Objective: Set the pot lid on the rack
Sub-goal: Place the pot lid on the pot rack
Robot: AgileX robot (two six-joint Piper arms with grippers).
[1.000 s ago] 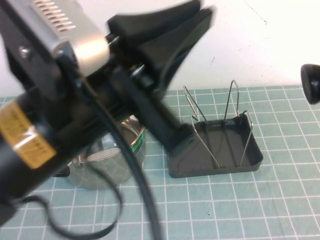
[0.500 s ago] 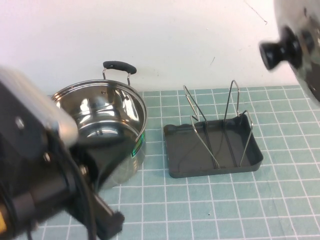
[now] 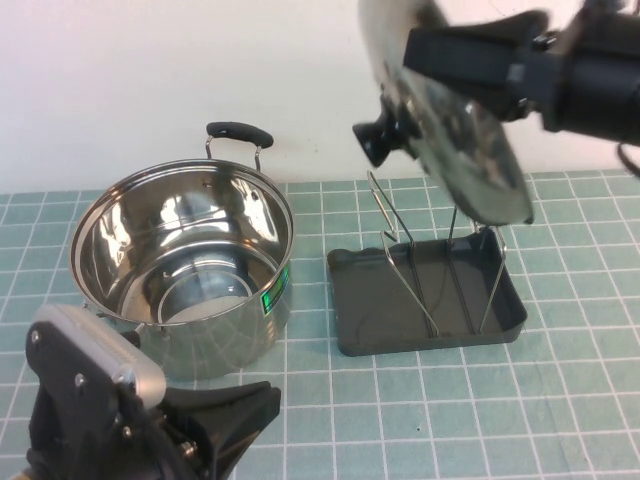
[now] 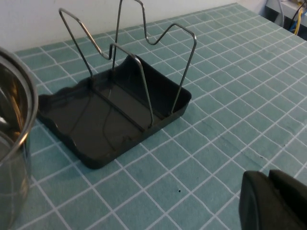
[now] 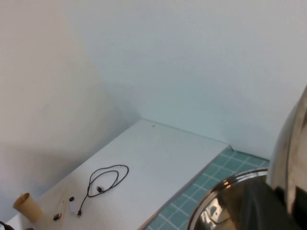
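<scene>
The pot lid (image 3: 470,150) is shiny steel with a black knob (image 3: 378,135). It hangs on edge, tilted, its lower rim just above the rack's wire loops, knob facing the pot. My right gripper (image 3: 425,60) is shut on the lid's upper rim, reaching in from the upper right. In the right wrist view the lid's edge (image 5: 290,148) sits between the dark fingers (image 5: 259,206). The rack (image 3: 430,295) is a dark grey tray with wire loops and shows in the left wrist view (image 4: 115,110). My left gripper (image 3: 235,420) is low at the front left, shut and empty (image 4: 273,201).
The steel pot (image 3: 185,275) with black handles stands open left of the rack, close to it; its rim shows in the left wrist view (image 4: 14,115). A white wall rises behind the green grid mat (image 3: 520,400). A side table with a cable (image 5: 103,179) shows in the right wrist view.
My left arm has dropped back from in front of the pot to the front left corner. My right gripper has carried the lid leftward from the right edge to above the rack.
</scene>
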